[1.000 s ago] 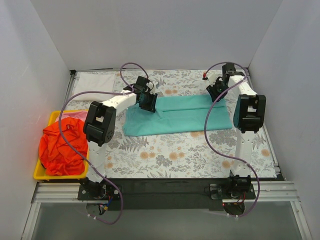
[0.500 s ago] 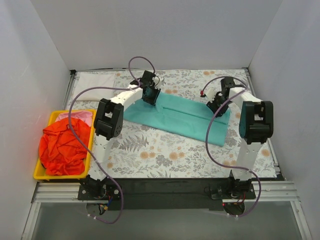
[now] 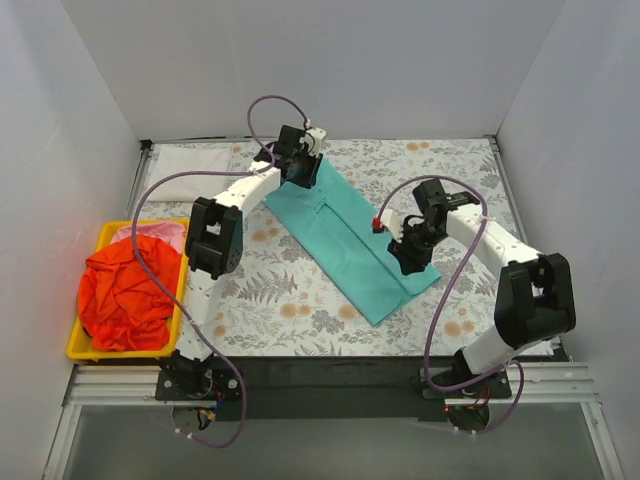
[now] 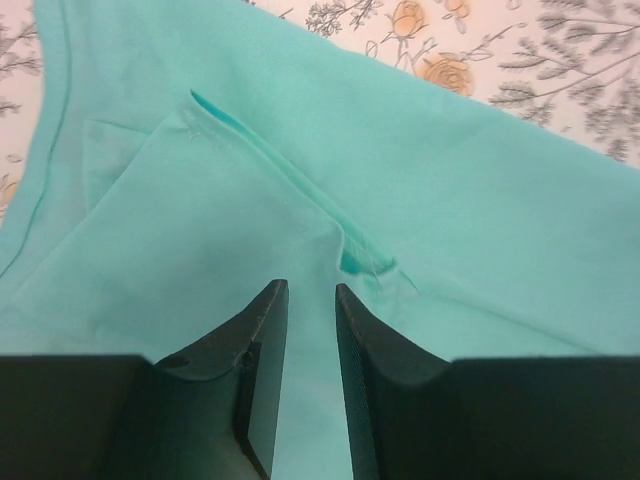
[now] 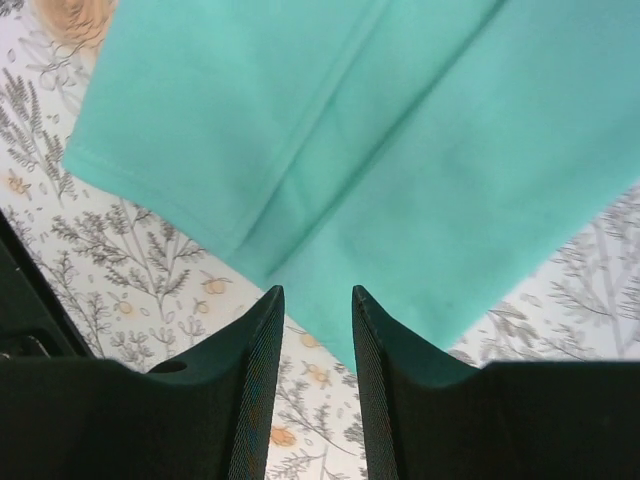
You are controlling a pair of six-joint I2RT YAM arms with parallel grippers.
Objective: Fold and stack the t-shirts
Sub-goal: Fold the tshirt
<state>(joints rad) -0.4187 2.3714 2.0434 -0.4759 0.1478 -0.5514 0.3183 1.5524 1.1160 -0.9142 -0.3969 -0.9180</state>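
Teal-green folded cloth t-shirt [image 3: 350,235] is lying flat, far end below left end effector [image 4: 310,290], near corner below right end effector [image 5: 315,292], presumably for folding.

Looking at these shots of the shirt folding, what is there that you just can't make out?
- Left gripper, left wrist view: narrow gap over the teal shirt; its fingers hide whether cloth is pinched.
- Right gripper, right wrist view: likewise, at the shirt's corner.
- Pink shirt, top view: mostly buried under the orange shirt in the tray.
- White shirt, top view: too small to see its folds.
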